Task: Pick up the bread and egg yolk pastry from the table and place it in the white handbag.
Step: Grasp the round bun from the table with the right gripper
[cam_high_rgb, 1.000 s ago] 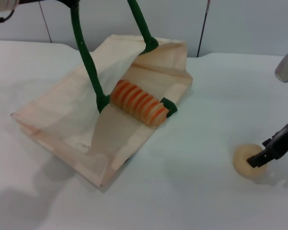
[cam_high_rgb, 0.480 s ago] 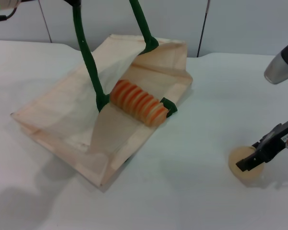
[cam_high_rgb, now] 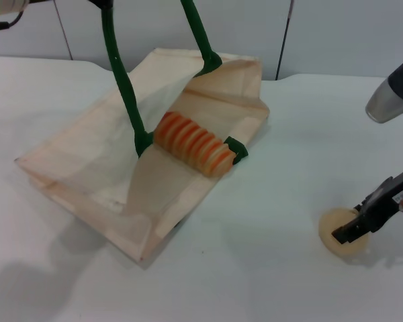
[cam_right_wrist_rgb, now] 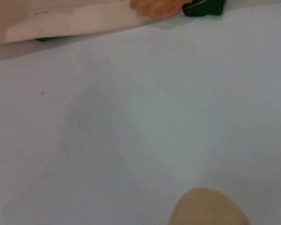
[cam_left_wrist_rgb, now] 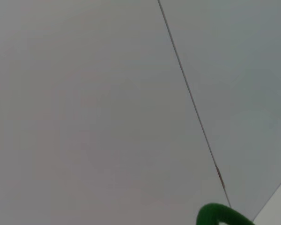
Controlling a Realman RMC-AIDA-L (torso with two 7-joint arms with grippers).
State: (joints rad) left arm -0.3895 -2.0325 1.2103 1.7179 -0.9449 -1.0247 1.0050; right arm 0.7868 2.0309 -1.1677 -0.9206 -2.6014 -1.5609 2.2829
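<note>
On table, 4 o'clock: egg yolk pastry (cam_high_rgb: 337, 230) sitting on white table (cam_high_rgb: 289, 168).
Right gripper (cam_high_rgb: 349, 229): pressing onto pastry; grip state cannot tell.
Bread (cam_high_rgb: 193, 143): lying in mouth of white handbag (cam_high_rgb: 101, 168), centre.
Left gripper: out of frame at 11 o'clock, green handle (cam_high_rgb: 121, 74) rising toward it.

Your head camera looks forward and down over the table (cam_high_rgb: 269, 268), taking in the handbag (cam_high_rgb: 87, 168) and pastry (cam_high_rgb: 332, 231). Your right wrist camera sits low and close over the pastry (cam_right_wrist_rgb: 208, 208), facing the bag's mouth. Your left wrist camera points at a blank wall, roughly level, catching only a green handle (cam_left_wrist_rgb: 222, 216).
</note>
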